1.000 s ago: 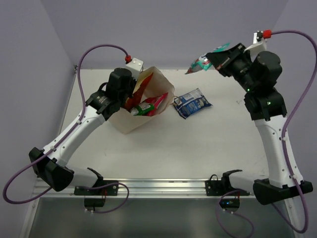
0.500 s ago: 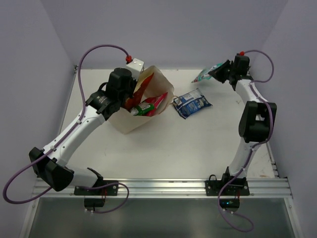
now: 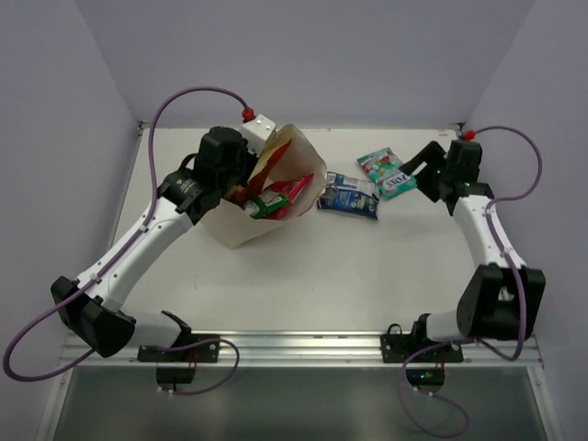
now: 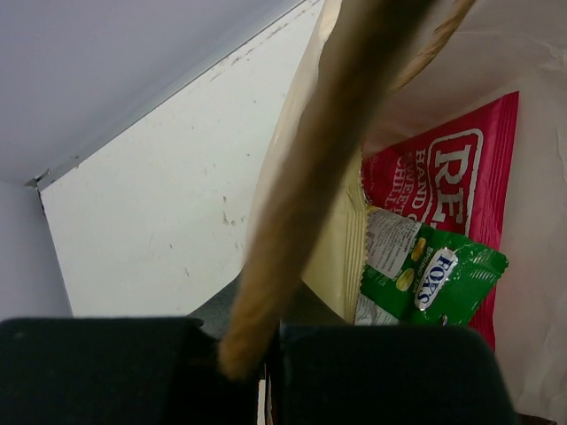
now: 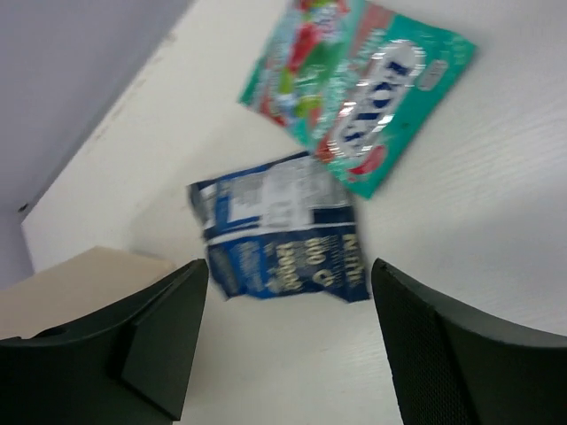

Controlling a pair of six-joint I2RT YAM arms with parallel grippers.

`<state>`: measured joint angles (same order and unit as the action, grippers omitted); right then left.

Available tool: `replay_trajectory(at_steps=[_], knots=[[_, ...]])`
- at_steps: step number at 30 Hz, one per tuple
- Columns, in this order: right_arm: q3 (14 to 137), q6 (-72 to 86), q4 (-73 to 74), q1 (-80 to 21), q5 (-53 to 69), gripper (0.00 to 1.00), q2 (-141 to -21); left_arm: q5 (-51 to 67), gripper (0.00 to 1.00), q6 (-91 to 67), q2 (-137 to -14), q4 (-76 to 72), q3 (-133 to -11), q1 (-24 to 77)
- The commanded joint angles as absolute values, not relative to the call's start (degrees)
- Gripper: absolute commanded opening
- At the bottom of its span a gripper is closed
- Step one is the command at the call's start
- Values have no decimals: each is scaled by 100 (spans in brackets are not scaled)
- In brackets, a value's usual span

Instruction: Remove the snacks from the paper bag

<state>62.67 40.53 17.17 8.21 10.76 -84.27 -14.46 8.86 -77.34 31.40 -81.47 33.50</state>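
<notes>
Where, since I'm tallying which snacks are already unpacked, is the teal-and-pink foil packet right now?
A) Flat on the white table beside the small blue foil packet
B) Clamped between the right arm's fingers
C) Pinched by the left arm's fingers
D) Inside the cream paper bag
A: the teal-and-pink foil packet lies flat on the white table next to the small blue foil packet, and the open right fingers grip nothing.

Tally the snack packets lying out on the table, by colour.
Blue packet: 1
Teal-and-pink packet: 1
Total: 2
</notes>
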Motion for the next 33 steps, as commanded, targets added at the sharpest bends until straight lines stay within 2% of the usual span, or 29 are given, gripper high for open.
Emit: replay_trajectory(at_steps=[1,7,13,16,21,26,33], knots=[[6705,3604,2310,-197,616,77,-7272,-1046,0,1248,-7488,2953,-8235,3366],[7751,3823,2882,-2184,185,74,-6943,-818,0,1284,-7471,2927,-8244,3366],[8445,4262,2961,-3583,-104,72,-7628,-659,0,1117,-7532,2892,-8235,3559],[8429,4482,3058,-3945,-263,72,-7997,-712,0,950,-7550,2848,-8148,3726],[7393,5343,2927,-4175,-219,71,-8148,-975,0,607,-7594,2690,-7928,4086],[6374,5835,2593,-4210,-465,72,-7814,-1265,0,299,-7576,2567,-7682,4254],[5995,6081,1820,-4219,-492,73,-7892,-1143,0,150,-7383,2426,-7322,4298]])
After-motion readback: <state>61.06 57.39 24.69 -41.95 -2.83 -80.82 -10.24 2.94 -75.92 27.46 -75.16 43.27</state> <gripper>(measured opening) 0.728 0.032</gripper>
